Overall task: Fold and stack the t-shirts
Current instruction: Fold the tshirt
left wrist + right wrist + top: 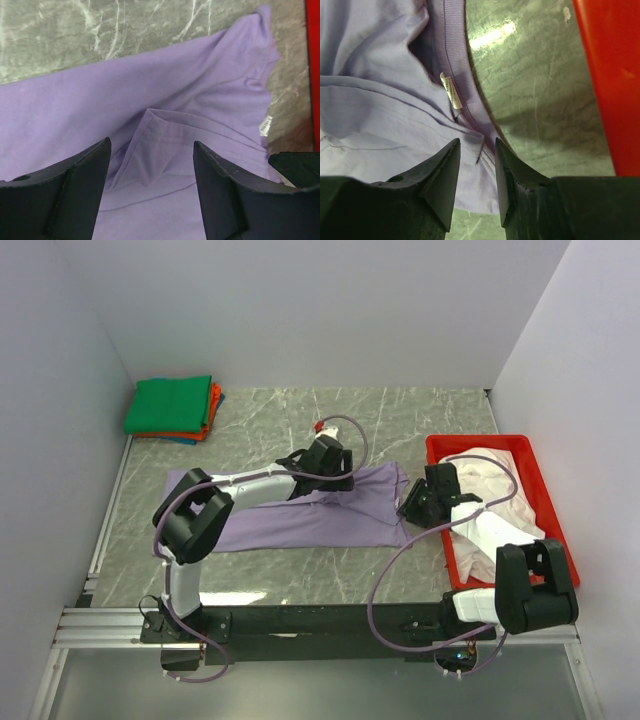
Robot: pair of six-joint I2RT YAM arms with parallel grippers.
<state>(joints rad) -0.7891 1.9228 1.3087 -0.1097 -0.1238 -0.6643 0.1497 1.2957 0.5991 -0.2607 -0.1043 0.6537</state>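
Observation:
A lavender purple t-shirt (300,515) lies spread across the table's middle. My left gripper (338,480) hovers open over its upper right part. In the left wrist view the gripper (151,141) has its jaws wide apart above a creased fold of the purple cloth (150,90), and the white neck label (266,125) shows at the right. My right gripper (410,508) is at the shirt's right end. In the right wrist view the gripper (476,141) stands narrowly open, its jaws straddling the cloth edge (380,115) beside the ribbed collar and label (450,90).
A red tray (540,490) at the right holds pale pinkish-white shirts (490,480). A folded stack sits at the back left, with a green shirt (170,405) on top of orange-red and blue ones. White walls close in the back and both sides.

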